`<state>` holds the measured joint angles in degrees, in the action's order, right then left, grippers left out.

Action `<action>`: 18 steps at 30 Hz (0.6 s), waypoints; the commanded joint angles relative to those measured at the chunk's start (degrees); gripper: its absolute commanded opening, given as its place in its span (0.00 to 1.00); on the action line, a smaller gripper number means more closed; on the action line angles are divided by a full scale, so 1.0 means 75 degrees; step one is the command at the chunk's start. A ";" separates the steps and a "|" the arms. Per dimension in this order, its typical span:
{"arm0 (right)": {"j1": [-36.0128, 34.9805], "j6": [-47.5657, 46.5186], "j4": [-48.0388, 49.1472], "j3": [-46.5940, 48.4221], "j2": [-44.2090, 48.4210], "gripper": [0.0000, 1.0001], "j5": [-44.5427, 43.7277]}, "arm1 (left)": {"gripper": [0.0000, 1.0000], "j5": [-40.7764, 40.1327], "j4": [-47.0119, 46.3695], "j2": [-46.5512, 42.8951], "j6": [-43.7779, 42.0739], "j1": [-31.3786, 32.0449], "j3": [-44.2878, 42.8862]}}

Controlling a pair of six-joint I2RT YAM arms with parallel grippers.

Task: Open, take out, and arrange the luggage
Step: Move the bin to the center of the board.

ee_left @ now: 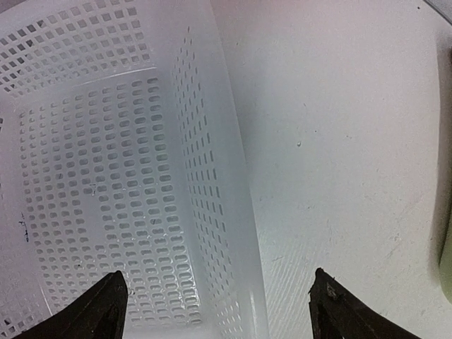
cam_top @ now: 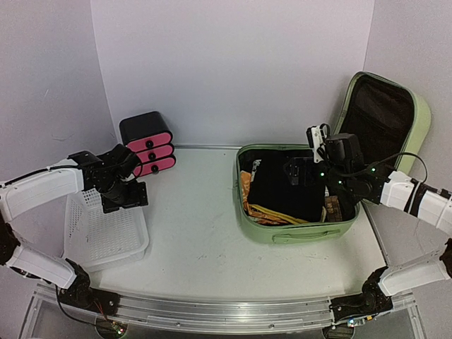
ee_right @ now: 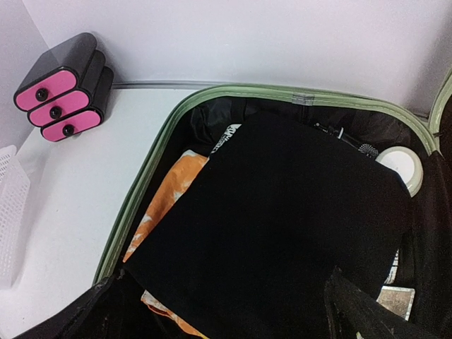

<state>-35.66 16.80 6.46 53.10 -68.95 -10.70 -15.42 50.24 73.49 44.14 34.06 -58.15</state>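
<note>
At left by the back wall, a black drawer box [cam_top: 147, 145] with three pink fronts; nearer, a white perforated basket [cam_top: 106, 233], with the left gripper [ee_left: 219, 307] spread wide over its right rim, holding nothing. On the right of the pale, scuffed table [cam_top: 205, 240], the luggage [cam_top: 296, 233], lid raised toward the side wall. Inside, covering most of the contents, a black panel [ee_right: 282, 226]; beside it orange cloth [ee_right: 166, 205] and a white round object [ee_right: 401, 166]. Above the panel, the right gripper [ee_right: 226, 311], fingers wide apart, empty. Plain white walls around. Print on a white patch at the panel's far edge too small to read.
</note>
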 commanded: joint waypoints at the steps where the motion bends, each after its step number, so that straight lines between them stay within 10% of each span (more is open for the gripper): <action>1: 0.0009 0.0023 0.0373 0.0078 0.0053 0.98 0.0039 | 0.88 0.0008 -0.0375 0.0227 0.0117 -0.0042 0.0037; 18: 0.0006 0.0092 0.0404 -0.0107 0.0392 0.98 0.0169 | 0.55 0.0490 -0.1701 0.1812 0.0132 -0.0070 -0.0032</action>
<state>-35.66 16.86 7.57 52.47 -68.25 -9.37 -11.62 40.40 85.47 44.99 33.78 -56.07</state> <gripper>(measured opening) 0.983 0.605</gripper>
